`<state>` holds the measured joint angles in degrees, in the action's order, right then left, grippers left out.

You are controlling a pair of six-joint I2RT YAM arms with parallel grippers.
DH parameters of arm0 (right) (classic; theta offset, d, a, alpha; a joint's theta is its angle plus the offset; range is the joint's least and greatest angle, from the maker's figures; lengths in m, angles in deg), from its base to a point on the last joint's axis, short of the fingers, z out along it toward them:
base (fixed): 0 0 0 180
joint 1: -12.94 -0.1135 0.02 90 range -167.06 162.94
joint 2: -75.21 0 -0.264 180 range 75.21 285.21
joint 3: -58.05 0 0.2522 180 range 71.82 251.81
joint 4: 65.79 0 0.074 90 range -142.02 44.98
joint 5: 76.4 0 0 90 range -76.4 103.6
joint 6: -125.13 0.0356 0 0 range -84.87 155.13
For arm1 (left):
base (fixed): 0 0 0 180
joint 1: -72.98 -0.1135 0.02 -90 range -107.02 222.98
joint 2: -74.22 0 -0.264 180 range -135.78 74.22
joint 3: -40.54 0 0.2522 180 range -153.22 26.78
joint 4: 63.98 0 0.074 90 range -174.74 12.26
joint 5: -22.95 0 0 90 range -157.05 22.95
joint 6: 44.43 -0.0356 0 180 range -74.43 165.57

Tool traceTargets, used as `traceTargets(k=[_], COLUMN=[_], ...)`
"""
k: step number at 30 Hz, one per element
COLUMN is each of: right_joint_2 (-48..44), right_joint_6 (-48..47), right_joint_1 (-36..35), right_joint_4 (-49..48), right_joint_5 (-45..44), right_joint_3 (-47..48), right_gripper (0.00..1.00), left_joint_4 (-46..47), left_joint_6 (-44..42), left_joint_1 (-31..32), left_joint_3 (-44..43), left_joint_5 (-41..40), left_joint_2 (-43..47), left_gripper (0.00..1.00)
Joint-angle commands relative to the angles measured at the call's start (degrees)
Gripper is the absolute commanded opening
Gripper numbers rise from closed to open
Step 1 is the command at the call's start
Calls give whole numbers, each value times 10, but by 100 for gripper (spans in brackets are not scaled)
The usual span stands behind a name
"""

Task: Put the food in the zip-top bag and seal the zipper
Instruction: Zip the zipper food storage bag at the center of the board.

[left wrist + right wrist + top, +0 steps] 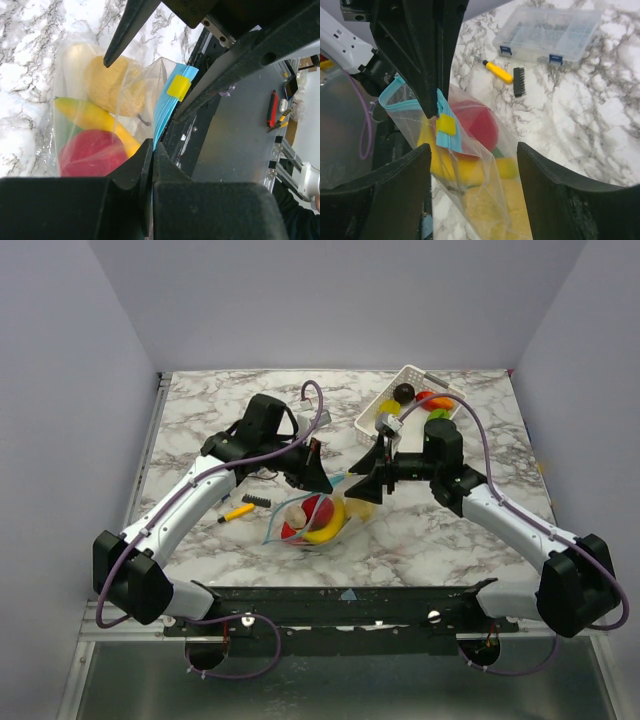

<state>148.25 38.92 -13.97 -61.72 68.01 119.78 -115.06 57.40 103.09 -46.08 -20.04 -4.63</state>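
A: Biggest first?
B: A marble table (440,540) is filling the middle of the top view. The zip-top bag (355,523) is lying at centre frame, just under both grippers. A white basket (383,392) is sitting upper right, apart from it. A clear parts box (547,30) is showing upper right in the right wrist view.

A: Grippers?
B: The left gripper (151,150) is pinching the zipper (162,112), with its jaws pressed together on the blue strip at bottom centre of its own view. The right gripper (472,150) is standing spread wide, one finger on either side of the bag. Can't tell if it's touching.

A: And the food?
B: A red piece (479,122), a banana (92,117) and a tan piece (115,85) are sitting inside the bag. A dark purple piece (404,392) and some red, orange and green ones are sitting in the basket.

A: Small stuff?
B: A yellow-handled tool (497,71) and a black brush (519,81) are lying just below the box. A yellow slider tab (446,124) is riding on the zipper.
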Motion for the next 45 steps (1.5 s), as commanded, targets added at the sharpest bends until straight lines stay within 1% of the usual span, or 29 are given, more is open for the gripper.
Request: traceTargets(k=[1,2,4,5,7,10,11,12,13,14,15,16,18,22,26,30,33,36,38,39,40,42,43,44,45], right_joint_2=[21,26,30,31,28,27,30,31,33,34,36,38,40,38,43,42,40,33,23,19,16,12,13,13,12], right_joint_6=[-1,7,13,14,20,48,56,59,64,73,82,89,115,173,267,363,416,476,500,508,510,490,465,430,388], right_joint_1=[3,3,4,3,4,4,3,3,3,3,3,3,4,4,4,4,3,4,4,4,4,4,4,4,4], right_joint_4=[-32,-42,-46,-46,-52,-69,-72,-73,-73,-73,-73,-73,-73,-67,-75,-79,-73,-105,-128,-132,-132,-118,-100,-69,-46], right_joint_5=[38,45,50,54,60,62,69,78,80,79,80,79,75,44,28,-18,-42,-53,-62,-64,-65,-67,-67,-69,-75], right_joint_3=[-11,-13,-14,-14,-17,-21,-21,-20,-20,-21,-21,-21,-19,-16,-14,-22,-30,-51,-66,-69,-69,-66,-60,-49,-40], right_gripper=[63,55,41,37,32,16,9,5,1,1,1,1,0,1,0,1,1,1,1,0,1,1,3,11,20], left_joint_4=[28,26,20,18,17,20,24,25,26,27,29,34,60,96,106,103,117,132,134,134,134,135,139,141,143], left_joint_6=[2,3,4,5,9,8,5,2,-1,-1,-3,-4,-4,-8,-20,-25,-31,-37,-37,-38,-38,-38,-38,-39,-42], left_joint_1=[-2,-2,-2,-2,-1,5,11,17,28,39,49,62,82,117,144,158,166,175,175,175,175,176,176,175,175], left_joint_3=[1,0,-7,-9,-8,-4,-1,1,2,3,3,6,20,44,57,66,90,109,112,112,112,114,116,118,119], left_joint_5=[50,48,43,38,14,-31,-48,-75,-104,-144,-171,-207,-260,-349,-399,-423,-417,-409,-407,-402,-397,-391,-388,-384,-376], left_joint_2=[6,6,0,-2,-3,2,6,11,16,20,26,34,51,80,90,89,101,112,114,113,111,113,115,116,117], left_gripper=[0,0,0,0,0,1,6,11,19,29,35,40,46,48,48,46,46,46,44,41,33,13,7,4,0])
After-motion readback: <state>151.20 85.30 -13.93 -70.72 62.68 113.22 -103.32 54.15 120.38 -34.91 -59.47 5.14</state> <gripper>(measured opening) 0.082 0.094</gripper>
